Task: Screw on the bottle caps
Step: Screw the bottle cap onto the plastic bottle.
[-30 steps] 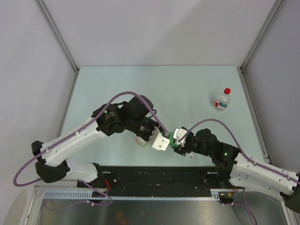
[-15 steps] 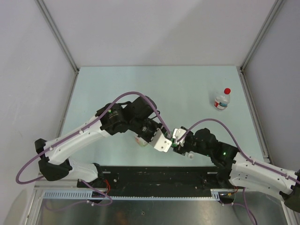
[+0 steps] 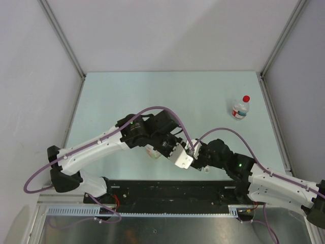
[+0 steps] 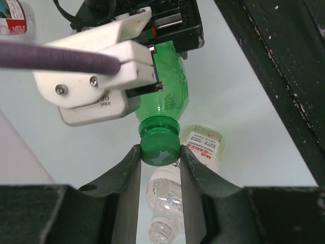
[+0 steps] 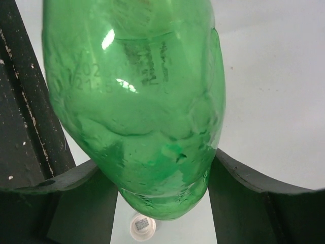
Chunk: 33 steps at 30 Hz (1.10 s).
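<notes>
Left fingers (image 4: 127,170) clamped on the green cap (image 4: 160,147), which sits on the neck of the green bottle (image 4: 165,96) that my right fingers (image 5: 249,178) grip by the body, above the table (image 4: 244,91). I'd keep the wrist in line with the neck while twisting. Threads hidden under cap; tightness unclear.

Star-marked green cap (image 4: 160,148), translucent green bottle (image 5: 137,101), red cap (image 3: 246,98), pale mint table (image 3: 152,91).

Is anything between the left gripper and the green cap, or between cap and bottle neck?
Nothing visible. The left gripper clasps the green cap, seated on the neck of the green bottle, which the right gripper holds.
</notes>
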Each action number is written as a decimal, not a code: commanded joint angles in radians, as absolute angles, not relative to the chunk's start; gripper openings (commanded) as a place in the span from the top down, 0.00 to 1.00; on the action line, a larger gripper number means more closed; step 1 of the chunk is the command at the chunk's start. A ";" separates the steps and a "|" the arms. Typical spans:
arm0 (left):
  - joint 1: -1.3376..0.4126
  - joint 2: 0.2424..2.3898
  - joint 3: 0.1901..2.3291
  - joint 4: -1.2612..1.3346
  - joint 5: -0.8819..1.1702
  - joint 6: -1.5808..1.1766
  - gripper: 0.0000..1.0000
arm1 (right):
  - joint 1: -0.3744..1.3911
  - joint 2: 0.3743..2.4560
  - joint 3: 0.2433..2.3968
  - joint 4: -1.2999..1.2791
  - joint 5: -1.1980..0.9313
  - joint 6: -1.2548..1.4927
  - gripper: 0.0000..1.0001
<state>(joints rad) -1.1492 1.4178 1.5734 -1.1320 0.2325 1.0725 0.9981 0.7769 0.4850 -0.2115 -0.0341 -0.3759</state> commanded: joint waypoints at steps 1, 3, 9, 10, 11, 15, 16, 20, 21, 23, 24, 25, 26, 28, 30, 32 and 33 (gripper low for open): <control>-1.182 1.441 1.573 -1.122 0.138 1.062 1.00 | 1.004 0.780 0.570 -0.153 -0.051 -0.349 1.00; -1.187 1.448 1.566 -1.127 0.130 1.069 1.00 | 1.005 0.775 0.570 -0.151 -0.067 -0.369 1.00; -1.190 1.465 1.572 -1.154 0.211 1.069 1.00 | 1.008 0.748 0.567 -0.107 -0.112 -0.413 1.00; -1.190 1.466 1.566 -1.157 0.225 1.070 1.00 | 1.009 0.736 0.563 -0.096 -0.127 -0.418 1.00; -1.190 1.468 1.562 -1.159 0.245 1.068 1.00 | 1.011 0.723 0.559 -0.083 -0.139 -0.420 1.00; -1.183 1.470 1.579 -1.162 0.308 1.053 1.00 | 1.012 0.663 0.538 -0.050 -0.175 -0.432 1.00; -1.176 1.467 1.591 -1.162 0.326 1.046 1.00 | 1.013 0.645 0.531 -0.045 -0.179 -0.433 1.00; -1.160 1.456 1.609 -1.162 0.362 1.035 1.00 | 1.013 0.578 0.509 -0.032 -0.199 -0.427 1.00; -1.159 1.455 1.609 -1.161 0.366 1.033 1.00 | 1.013 0.566 0.506 -0.030 -0.204 -0.423 1.00; -1.157 1.454 1.618 -1.160 0.373 1.023 1.00 | 1.014 0.552 0.502 -0.027 -0.209 -0.414 1.00; -1.155 1.453 1.628 -1.158 0.376 1.018 1.00 | 1.013 0.549 0.501 -0.026 -0.208 -0.410 1.00; -1.150 1.453 1.638 -1.158 0.380 1.012 1.00 | 1.013 0.548 0.501 -0.028 -0.205 -0.406 1.00; -1.145 1.451 1.646 -1.157 0.379 1.008 1.00 | 1.013 0.548 0.500 -0.028 -0.202 -0.399 1.00; -1.138 1.448 1.649 -1.153 0.364 1.006 1.00 | 1.013 0.546 0.500 -0.030 -0.192 -0.381 1.00; -1.135 1.442 1.637 -1.144 0.335 1.009 1.00 | 1.013 0.543 0.500 -0.034 -0.175 -0.357 1.00; -1.134 1.437 1.625 -1.130 0.308 1.005 1.00 | 1.014 0.536 0.500 -0.038 -0.162 -0.326 1.00; -1.134 1.436 1.620 -1.125 0.301 1.006 1.00 | 1.014 0.533 0.500 -0.041 -0.163 -0.317 1.00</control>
<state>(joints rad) -1.1378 1.4303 1.6306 -1.1950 0.3382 1.0195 0.9977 0.5766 0.4526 -0.2752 -0.1139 -0.3859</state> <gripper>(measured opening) 0.360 0.654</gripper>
